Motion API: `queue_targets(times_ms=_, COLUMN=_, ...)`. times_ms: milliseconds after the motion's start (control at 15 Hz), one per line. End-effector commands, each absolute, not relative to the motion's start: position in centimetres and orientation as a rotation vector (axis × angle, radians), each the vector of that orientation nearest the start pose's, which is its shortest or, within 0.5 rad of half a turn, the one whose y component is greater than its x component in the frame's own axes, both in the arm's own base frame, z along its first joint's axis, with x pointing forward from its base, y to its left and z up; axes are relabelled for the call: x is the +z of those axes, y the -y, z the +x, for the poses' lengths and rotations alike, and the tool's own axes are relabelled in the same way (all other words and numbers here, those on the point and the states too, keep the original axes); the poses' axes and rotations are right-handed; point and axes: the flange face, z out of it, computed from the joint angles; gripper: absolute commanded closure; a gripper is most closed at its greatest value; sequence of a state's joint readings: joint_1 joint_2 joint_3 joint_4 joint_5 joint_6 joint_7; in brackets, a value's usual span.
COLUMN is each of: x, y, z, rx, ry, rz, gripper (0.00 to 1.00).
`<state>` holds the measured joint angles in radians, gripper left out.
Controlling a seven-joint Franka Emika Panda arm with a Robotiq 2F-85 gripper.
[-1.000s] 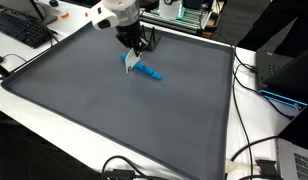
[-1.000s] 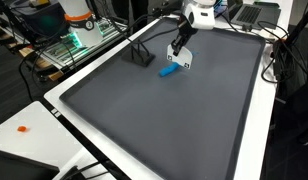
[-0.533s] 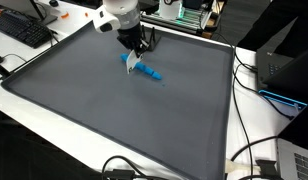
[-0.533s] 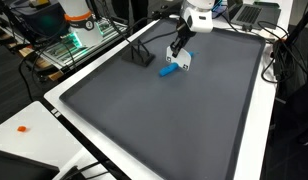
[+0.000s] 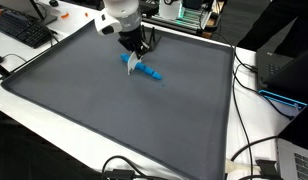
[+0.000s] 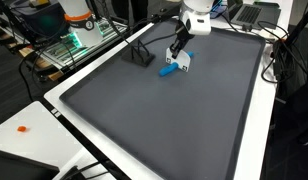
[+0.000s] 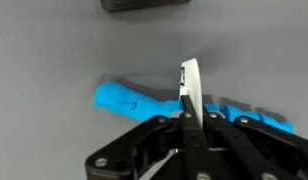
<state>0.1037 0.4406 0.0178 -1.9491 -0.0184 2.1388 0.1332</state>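
A thin white strip (image 7: 190, 85) is pinched upright by the closed fingers (image 7: 166, 128), pressed down into the blue piece (image 7: 129, 100) on the worktop (image 5: 114, 110). Contact is already made; the strip is down in the blue piece

One long blue roll of dough (image 7: 129, 100) is counted, one thin white flat strip (image 7: 190, 85), one small black block (image 6: 142, 56), one dark grey mat (image 5: 114, 115), and one black keyboard (image 5: 24, 32) is spotted.
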Motion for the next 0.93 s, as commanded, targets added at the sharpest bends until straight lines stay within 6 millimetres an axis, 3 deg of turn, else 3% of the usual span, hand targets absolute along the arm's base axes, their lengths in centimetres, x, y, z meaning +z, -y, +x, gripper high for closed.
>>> queue_targets(times_ms=0, x=21.95, y=-7.40, z=57.90, rx=0.400, ry=0.010, rz=-3.099, gripper=0.99)
queue_targets(times_ms=867, x=22.57, y=-7.58, z=57.67, rx=0.453, ry=0.011, rz=-3.092, gripper=0.99)
